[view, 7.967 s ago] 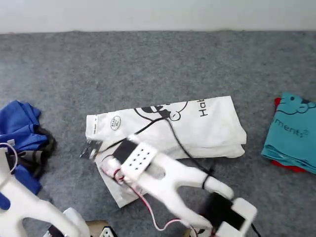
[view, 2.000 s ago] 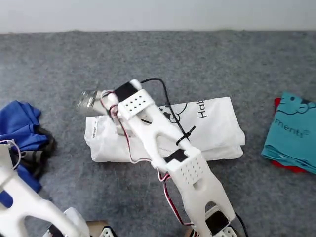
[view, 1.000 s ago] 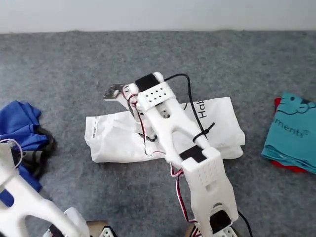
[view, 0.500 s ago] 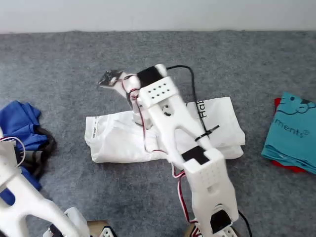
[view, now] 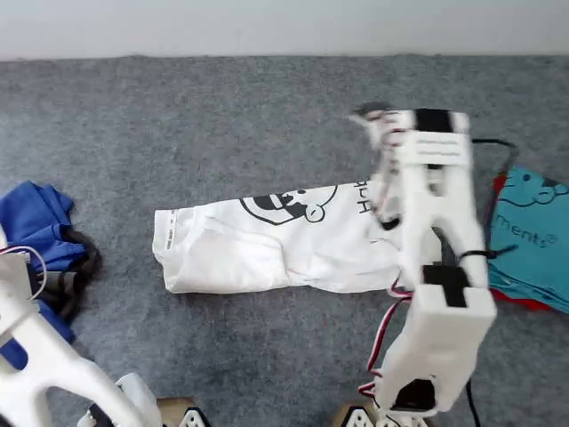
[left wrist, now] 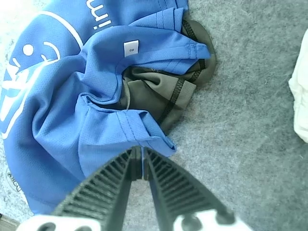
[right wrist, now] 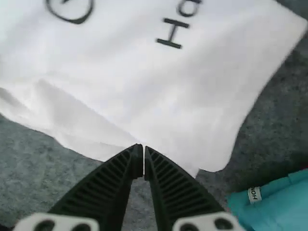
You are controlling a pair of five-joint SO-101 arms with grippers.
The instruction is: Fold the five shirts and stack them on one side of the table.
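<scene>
Your right gripper [right wrist: 143,154] has its jaws pressed together with nothing between them. In the right wrist view its tips line up with one edge of the white shirt [view: 267,245], near the printed end. That shirt lies folded into a long band across the middle of the table [view: 222,116], print facing up and collar label at its left end. In the high view your right arm [view: 436,267] rises across the shirt's right end and hides it, and the wrist up top is blurred.

Just beyond that arm, at the table's right edge, the teal shirt [view: 529,236] lies folded on top of a red shirt [view: 516,301], which shows as a thin strip underneath.

At the left edge the blue shirt [left wrist: 57,96] sits crumpled over a dark grey shirt [left wrist: 159,94], well apart from the white one. Your left gripper [left wrist: 143,161] hangs over the blue shirt's hem, jaws drawn almost together with a thin slit between, pinching nothing. The left arm [view: 36,365] stands at the near left corner.
</scene>
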